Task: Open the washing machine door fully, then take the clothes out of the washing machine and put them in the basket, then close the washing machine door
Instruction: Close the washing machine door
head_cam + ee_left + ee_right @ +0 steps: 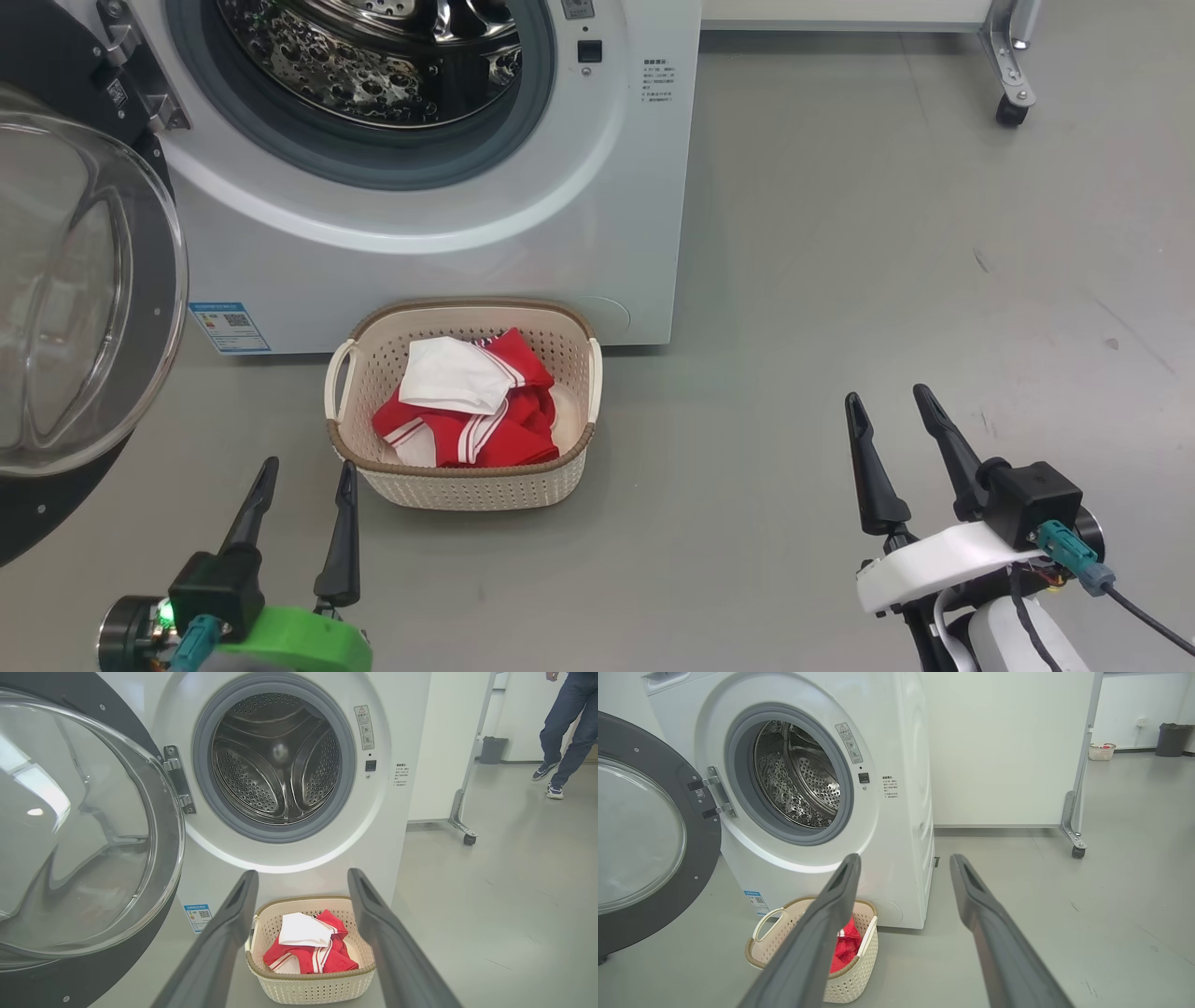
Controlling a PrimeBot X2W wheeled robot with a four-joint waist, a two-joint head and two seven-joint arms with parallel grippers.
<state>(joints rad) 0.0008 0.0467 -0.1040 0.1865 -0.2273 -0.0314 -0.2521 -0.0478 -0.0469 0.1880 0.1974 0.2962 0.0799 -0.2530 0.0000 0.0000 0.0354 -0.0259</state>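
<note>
Hovering above the grey floor [840, 280], the left claw [311, 463] and right claw [885, 392] both stand spread, pinching nothing. Just ahead of the left one, the basket [471, 489] holds the clothes [504, 425]. Behind it stands the washing machine [420, 252], with the washing machine door [84, 280] swung wide open on its left.

Grey floor [840, 280] — on it stand the washing machine [420, 252] and, just before it, the basket [467, 490].

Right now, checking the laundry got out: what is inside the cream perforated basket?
A bright red white-striped garment with a plain white cloth on top; anything beneath them is covered.
</note>
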